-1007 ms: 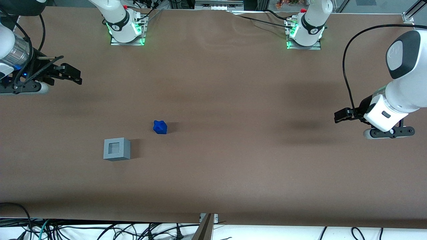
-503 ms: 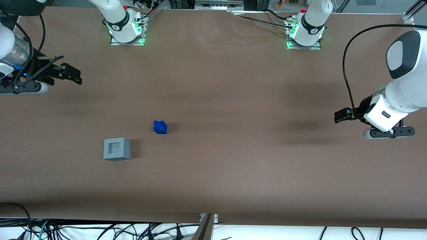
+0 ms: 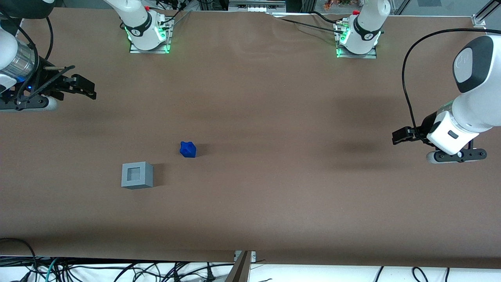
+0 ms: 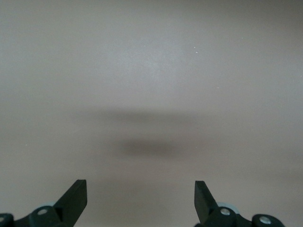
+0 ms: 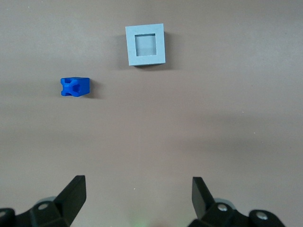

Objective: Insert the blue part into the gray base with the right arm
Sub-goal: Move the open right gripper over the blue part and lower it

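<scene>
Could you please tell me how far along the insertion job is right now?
Nothing is done yet. The blue part lies on the table, apart from the gray base, whose recess is empty. The right gripper hangs open, away from both, holding nothing. Grasping and inserting remain.

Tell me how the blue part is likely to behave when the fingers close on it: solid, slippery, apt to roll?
The blue part looks like rigid molded plastic, so it should hold its shape. Its knobbly outline may let it twist unless the fingers meet flatter faces. It sits apart from the gray base and seems unlikely to roll. The right gripper is open, well away from both.
</scene>
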Motion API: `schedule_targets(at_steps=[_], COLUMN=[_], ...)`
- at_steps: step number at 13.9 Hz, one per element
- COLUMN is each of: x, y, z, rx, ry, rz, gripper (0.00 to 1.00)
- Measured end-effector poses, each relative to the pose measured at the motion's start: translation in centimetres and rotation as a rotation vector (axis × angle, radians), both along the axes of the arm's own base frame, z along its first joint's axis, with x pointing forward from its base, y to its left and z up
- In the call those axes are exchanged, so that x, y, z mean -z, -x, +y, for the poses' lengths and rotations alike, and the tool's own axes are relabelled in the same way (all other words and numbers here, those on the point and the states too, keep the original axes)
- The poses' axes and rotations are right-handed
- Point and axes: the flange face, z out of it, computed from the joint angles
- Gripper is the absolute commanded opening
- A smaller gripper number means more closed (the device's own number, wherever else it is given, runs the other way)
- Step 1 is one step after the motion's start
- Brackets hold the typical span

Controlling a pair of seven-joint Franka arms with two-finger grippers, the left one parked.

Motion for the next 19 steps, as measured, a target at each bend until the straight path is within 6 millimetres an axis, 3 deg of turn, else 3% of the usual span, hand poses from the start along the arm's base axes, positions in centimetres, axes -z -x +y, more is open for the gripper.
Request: schedule_targets(at_steps=[5,9,13,19], x=[0.7,3.5,8.9,20.1], y=[-0.3,-0.9,-2.3,-4.0], z=[0.4,2.4,8.3,17.5], rx=[-0.006,0.006,0.082,0.204], ry=[-0.001,-0.001,-0.004,-0.05], rz=[-0.003,-0.02,-0.019,-0.052], gripper=[0.99,0.99,0.99,0.99])
